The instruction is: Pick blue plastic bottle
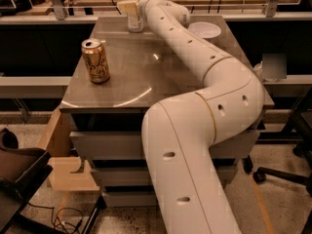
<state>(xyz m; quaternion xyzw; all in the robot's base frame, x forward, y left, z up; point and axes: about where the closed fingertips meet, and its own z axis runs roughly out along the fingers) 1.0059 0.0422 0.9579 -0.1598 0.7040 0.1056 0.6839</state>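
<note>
Two on tabletop (161, 77): blue plastic bottle (135, 19) at twelve o'clock, can (95, 61) at nine. Pincer (128, 7) just beside bottle; spread impossible to tell.

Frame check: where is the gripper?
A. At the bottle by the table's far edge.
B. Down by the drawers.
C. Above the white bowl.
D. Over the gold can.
A: the gripper sits right beside the blue plastic bottle, well beyond the gold can and apart from the white bowl.
</note>
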